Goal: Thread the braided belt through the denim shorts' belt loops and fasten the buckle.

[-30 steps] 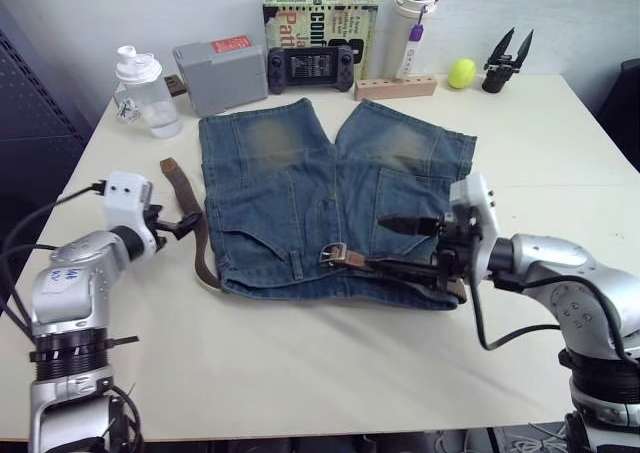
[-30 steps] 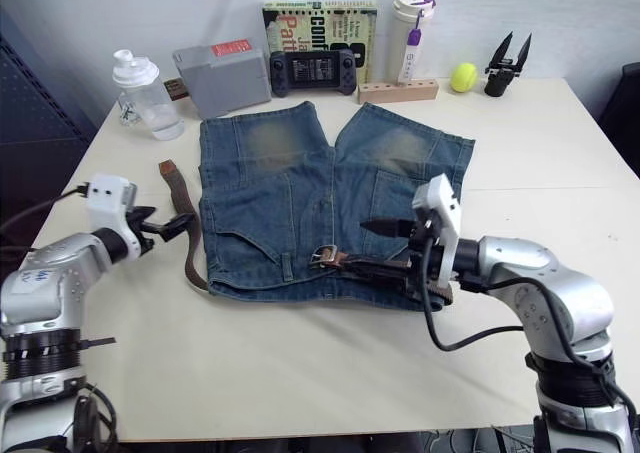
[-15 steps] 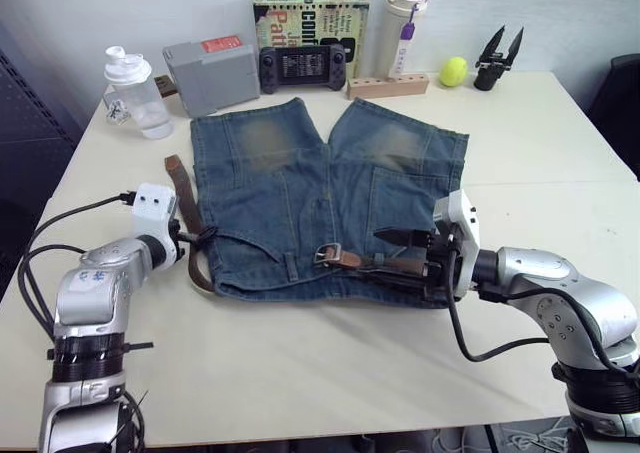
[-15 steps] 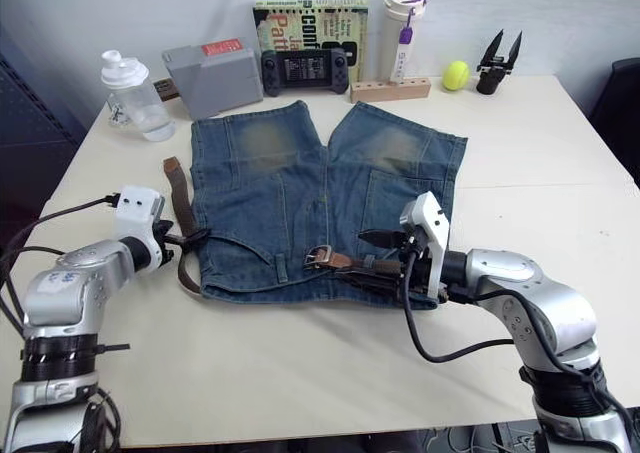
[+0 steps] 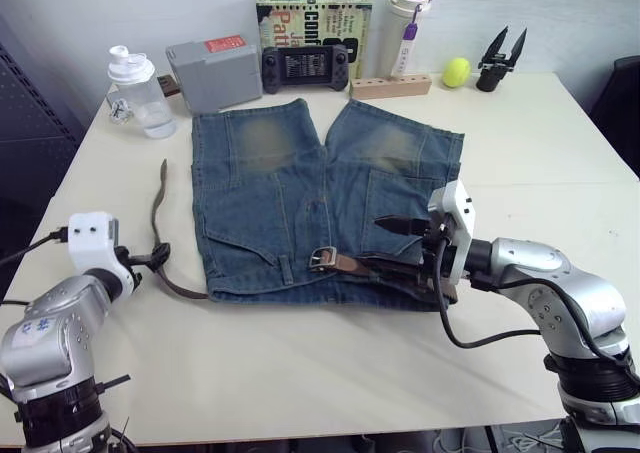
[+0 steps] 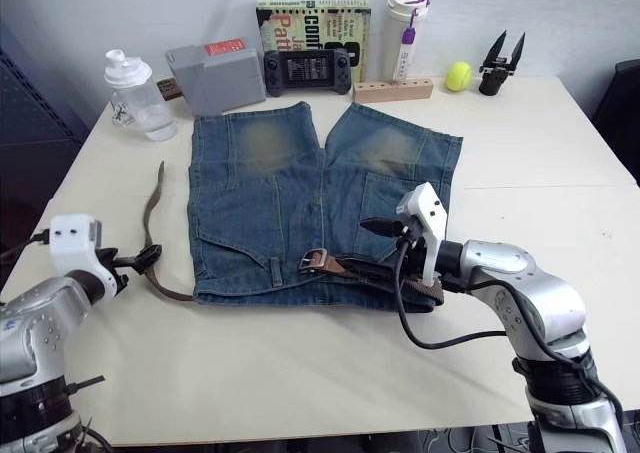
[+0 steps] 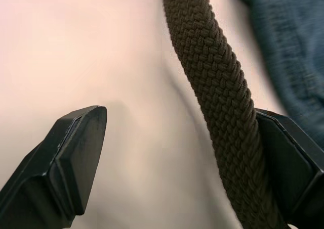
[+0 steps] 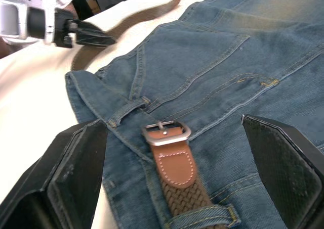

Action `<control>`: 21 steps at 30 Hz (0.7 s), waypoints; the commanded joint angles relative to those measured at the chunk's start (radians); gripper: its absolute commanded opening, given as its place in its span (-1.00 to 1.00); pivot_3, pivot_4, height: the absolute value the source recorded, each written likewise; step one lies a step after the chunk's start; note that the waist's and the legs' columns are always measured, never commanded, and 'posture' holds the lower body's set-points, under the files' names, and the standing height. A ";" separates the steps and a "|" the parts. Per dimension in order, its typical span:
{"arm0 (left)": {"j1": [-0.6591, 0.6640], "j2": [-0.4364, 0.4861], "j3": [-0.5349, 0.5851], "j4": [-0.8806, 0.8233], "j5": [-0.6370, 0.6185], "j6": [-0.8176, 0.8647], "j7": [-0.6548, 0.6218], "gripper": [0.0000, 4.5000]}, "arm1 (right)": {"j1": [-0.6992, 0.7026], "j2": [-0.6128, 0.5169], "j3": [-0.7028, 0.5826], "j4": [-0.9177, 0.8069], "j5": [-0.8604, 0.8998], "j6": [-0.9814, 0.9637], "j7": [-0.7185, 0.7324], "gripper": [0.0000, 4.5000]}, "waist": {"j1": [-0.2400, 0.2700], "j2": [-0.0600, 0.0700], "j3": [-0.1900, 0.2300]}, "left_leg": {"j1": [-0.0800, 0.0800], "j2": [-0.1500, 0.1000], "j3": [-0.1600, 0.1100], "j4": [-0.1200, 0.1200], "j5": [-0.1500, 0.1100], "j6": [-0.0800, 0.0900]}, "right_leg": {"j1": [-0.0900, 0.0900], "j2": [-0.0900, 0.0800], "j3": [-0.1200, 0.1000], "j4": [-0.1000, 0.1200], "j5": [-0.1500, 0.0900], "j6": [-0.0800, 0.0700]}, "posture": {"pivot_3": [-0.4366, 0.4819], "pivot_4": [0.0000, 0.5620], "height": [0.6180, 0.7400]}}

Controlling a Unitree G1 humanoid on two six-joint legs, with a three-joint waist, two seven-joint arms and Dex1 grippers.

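The denim shorts [image 5: 300, 173] lie flat mid-table, waistband toward me. The braided belt [image 5: 158, 198] runs along the waistband, leaves it at the left corner and curves away over the table. Its tan end with the buckle [image 8: 166, 131] rests on the waistband next to a belt loop [image 8: 126, 110]; another loop [image 8: 202, 215] crosses the braid. My left gripper [image 5: 150, 260] is open left of the shorts, with the braid [image 7: 212, 87] lying against one of its fingers [image 7: 288, 163]. My right gripper [image 5: 395, 245] is open above the waistband, its fingers straddling the buckle.
Along the far edge stand a clear bottle [image 5: 135, 88], a grey box [image 5: 213, 68], a game controller [image 5: 305, 65], a book [image 5: 312, 18], a white tumbler [image 5: 408, 28], a wooden block [image 5: 390, 85], a tennis ball [image 5: 457, 71] and a black tool [image 5: 500, 58]. Bare table [image 5: 300, 373] lies in front.
My left gripper has drawn away from the shorts to the left, and the belt's loose length has swung outward with it. The right gripper stays over the buckle.
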 commanded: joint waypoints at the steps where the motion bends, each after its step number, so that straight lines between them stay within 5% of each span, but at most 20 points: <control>1: 0.009 0.004 0.023 -0.039 -0.011 -0.005 0.005 1.00 | -0.021 0.005 -0.010 -0.002 0.002 -0.024 0.005 1.00 | 0.004 0.000 0.000 | 0.000 0.000 0.000 0.000 0.000 0.000 | 0.000 0.000 0.000 0.000 0.000 0.000 | -0.05 -0.47 0.76; 17: -0.155 0.109 -0.031 0.308 -0.002 -0.152 -0.059 1.00 | -0.030 0.035 -0.004 -0.002 -0.011 -0.025 -0.031 1.00 | -0.001 0.000 0.000 | 0.000 -0.002 0.003 0.000 0.000 -0.001 | 0.000 0.002 -0.001 0.000 0.000 -0.001 | -0.05 -0.47 0.76; 21: -0.136 0.128 -0.082 0.302 0.017 -0.231 -0.084 0.45 | -0.026 0.043 -0.009 -0.009 -0.004 -0.017 -0.049 1.00 | -0.001 0.000 0.000 | 0.000 -0.002 0.003 0.000 0.000 -0.001 | 0.000 0.002 -0.001 0.000 0.000 -0.001 | -0.05 -0.47 0.76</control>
